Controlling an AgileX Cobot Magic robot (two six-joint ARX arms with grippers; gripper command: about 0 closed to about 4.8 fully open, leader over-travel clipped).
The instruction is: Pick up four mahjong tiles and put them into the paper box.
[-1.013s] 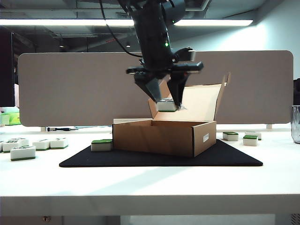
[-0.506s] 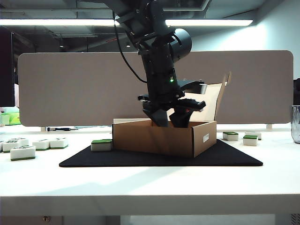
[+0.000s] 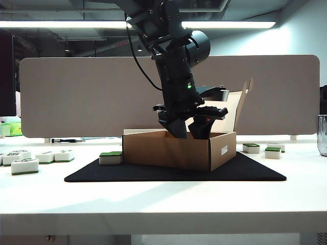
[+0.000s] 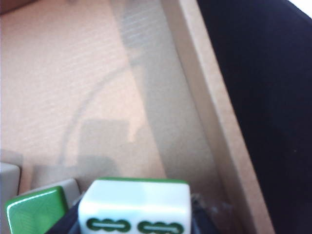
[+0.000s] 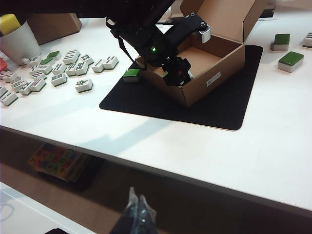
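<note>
tile feel: the mahjong tile (image 4: 134, 207) looks like a small, hard, glossy block, probably light but slick, so pinching the two long flat sides is the safe bet.
left gripper (image 3: 188, 131): down inside the paper box (image 3: 176, 149), jaws opening to let go of that tile, though the fingers are mostly out of shot.
tile vs hand: right at the fingertips, just above the box floor, beside a green-backed tile (image 4: 35, 210).
right gripper (image 5: 137, 210): parked off the table edge, tips pressed together, empty.
</note>
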